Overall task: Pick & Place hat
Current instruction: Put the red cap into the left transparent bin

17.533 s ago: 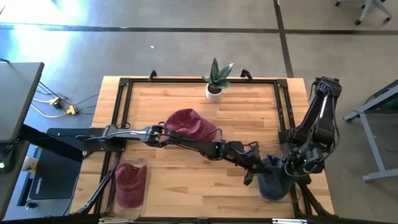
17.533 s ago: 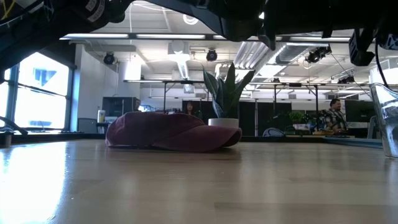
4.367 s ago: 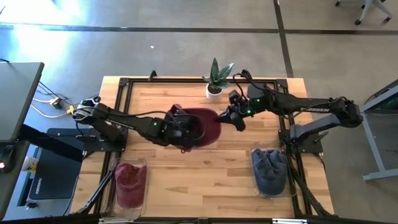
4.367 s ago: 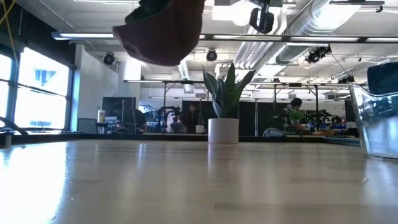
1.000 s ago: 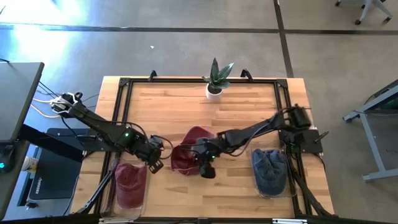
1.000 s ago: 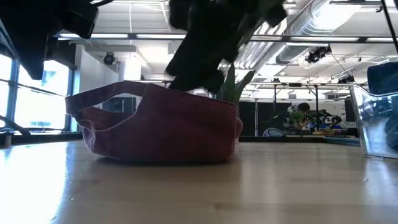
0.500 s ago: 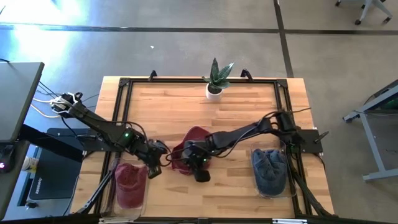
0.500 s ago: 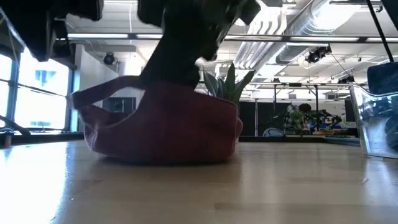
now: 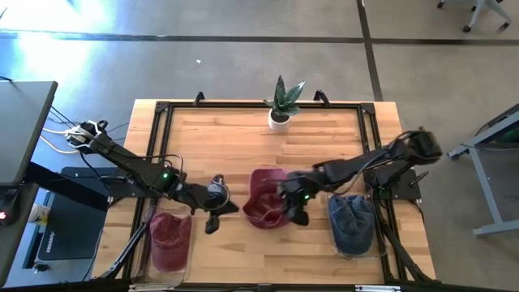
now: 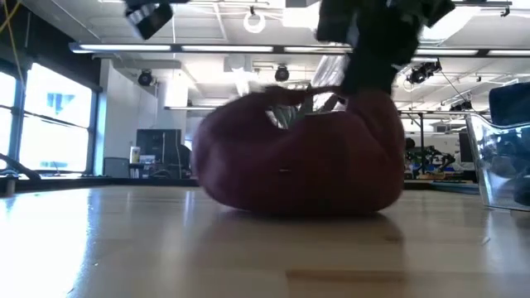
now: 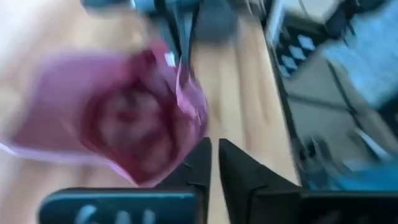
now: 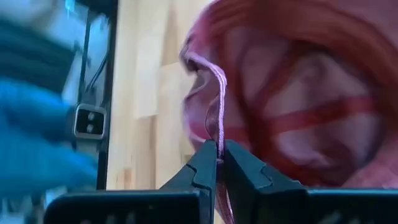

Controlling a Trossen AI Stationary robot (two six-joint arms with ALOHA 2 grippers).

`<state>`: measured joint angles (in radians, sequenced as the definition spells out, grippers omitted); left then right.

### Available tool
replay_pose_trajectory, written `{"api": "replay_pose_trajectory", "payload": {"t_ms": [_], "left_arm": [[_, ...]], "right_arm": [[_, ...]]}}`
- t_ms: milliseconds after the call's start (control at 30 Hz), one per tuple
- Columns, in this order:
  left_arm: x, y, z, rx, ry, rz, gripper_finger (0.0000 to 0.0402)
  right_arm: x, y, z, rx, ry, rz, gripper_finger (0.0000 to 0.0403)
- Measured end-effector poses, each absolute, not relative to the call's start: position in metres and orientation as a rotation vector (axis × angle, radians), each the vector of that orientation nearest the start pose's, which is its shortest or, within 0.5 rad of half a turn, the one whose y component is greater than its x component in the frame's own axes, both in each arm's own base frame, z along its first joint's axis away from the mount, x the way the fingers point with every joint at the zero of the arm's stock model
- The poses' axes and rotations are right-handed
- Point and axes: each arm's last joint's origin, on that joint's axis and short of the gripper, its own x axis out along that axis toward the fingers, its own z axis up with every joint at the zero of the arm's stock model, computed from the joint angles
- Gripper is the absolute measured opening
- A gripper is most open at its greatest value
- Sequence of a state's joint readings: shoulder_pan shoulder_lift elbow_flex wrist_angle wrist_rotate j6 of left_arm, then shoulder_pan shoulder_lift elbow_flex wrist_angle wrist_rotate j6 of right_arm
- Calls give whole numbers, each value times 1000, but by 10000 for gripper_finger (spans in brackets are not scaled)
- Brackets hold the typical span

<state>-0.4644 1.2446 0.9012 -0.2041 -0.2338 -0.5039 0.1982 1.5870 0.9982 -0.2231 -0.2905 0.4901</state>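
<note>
At the middle of the bench (image 9: pixel 324 130), slightly toward six o'clock, you have the maroon hat (image 9: pixel 265 207) resting crumpled on the wood, its opening turned up. Your right gripper (image 9: pixel 289 208) sits at the hat's three o'clock edge, and in the right wrist view its jaws are pinching a thin fold of the hat's rim or strap between them. Your left gripper (image 9: pixel 214 212) hangs just off the hat at nine o'clock, apart from the cloth, jaws pressed together on nothing. Expect the hat to behave as light, limp fabric: it will sag, fold and swing from whichever edge you lift, and a thin strap may slip through the jaws if you pull sideways. The firmer hold is likely the brim or a doubled thickness of the rim rather than the single strap. At seven o'clock a clear bin (image 9: pixel 169 240) already holds another maroon hat, and at five o'clock a second clear bin (image 9: pixel 354 228) holds a blue one; judging by colour, the seven o'clock bin looks the likelier target, so a handover to your left arm may be needed.
</note>
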Motion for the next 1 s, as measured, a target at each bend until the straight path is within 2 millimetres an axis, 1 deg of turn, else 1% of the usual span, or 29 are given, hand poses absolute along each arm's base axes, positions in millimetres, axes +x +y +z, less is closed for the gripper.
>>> {"api": "replay_pose_trajectory", "payload": {"t_ms": [100, 200, 333, 433, 533, 633, 733, 800, 867, 933, 1000], "left_arm": [[253, -109, 279, -236, 469, -10, 68], [268, -99, 264, -241, 526, -2, 124], [289, -91, 244, -305, 589, -45, 195], [301, -90, 227, -329, 624, -94, 230], [313, -94, 215, -339, 619, -115, 239], [321, -96, 205, -338, 627, -79, 241], [328, -96, 200, -329, 628, -35, 241], [338, -99, 197, -335, 611, -43, 241], [342, -101, 193, -321, 633, -42, 241], [348, -103, 190, -321, 640, -52, 235], [352, -104, 188, -321, 652, -57, 221]], "right_arm": [[294, 65, 202, 578, 883, 176, 17], [276, 59, 196, 641, 863, 122, 8], [263, 51, 195, 727, 827, 8, 8], [259, 47, 194, 749, 817, -28, 17], [259, 45, 195, 754, 811, -25, 17], [260, 44, 195, 739, 807, -16, 13], [260, 44, 195, 743, 809, -1, 13], [260, 44, 196, 744, 811, 8, 16], [260, 44, 196, 745, 812, 11, 19], [260, 45, 196, 747, 812, 17, 21], [260, 45, 196, 752, 812, 30, 20]]}}
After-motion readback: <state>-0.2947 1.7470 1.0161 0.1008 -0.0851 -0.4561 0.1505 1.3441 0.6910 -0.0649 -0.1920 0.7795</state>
